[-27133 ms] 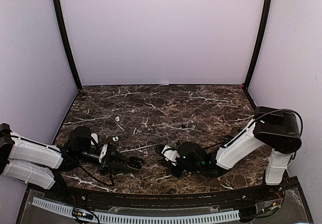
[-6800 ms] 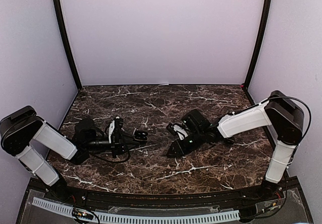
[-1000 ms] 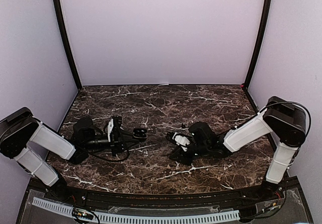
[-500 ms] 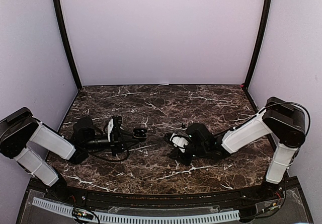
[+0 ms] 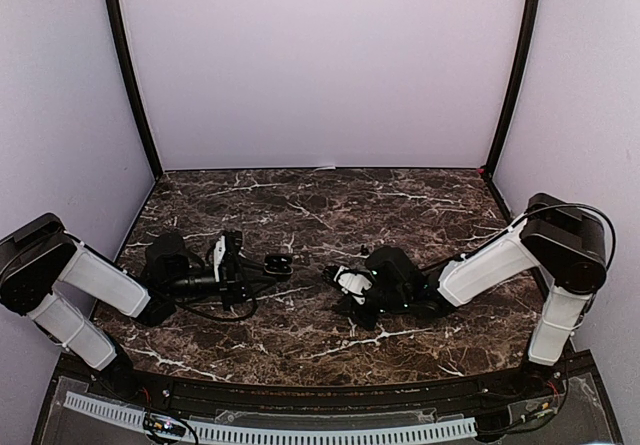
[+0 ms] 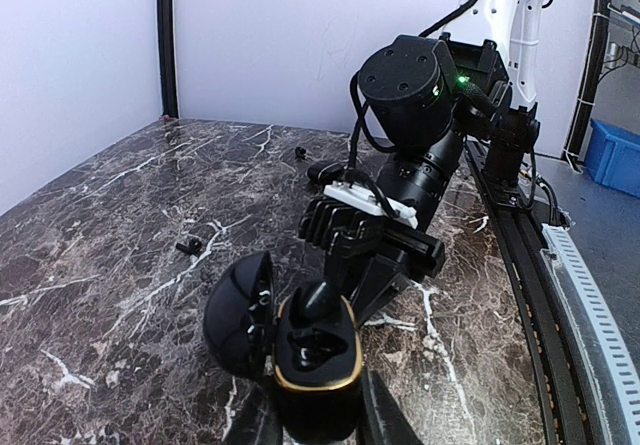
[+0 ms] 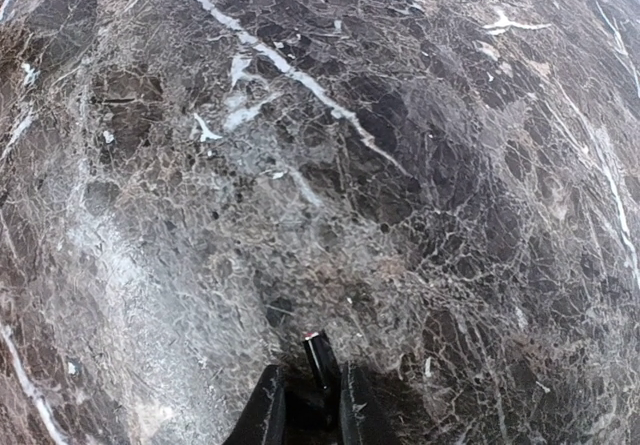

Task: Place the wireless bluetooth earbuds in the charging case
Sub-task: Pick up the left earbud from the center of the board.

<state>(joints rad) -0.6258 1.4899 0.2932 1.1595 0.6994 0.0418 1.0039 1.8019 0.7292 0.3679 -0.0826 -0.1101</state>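
Pinching a black earbud (image 7: 320,360) against the table (image 7: 400,165) with my right pincer (image 7: 310,405). Hold is only at the fingertips, so the bud may twist or pop out on lifting. My left pincer (image 6: 320,420) clamps the open case (image 6: 318,360), well apart.

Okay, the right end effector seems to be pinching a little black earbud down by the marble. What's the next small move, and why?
Probably a short lift straight up with the right end effector. It pinches a small black earbud low over the marble table, so it needs clearance first. The left end effector holds the charging case with its lid open, ready to receive it.
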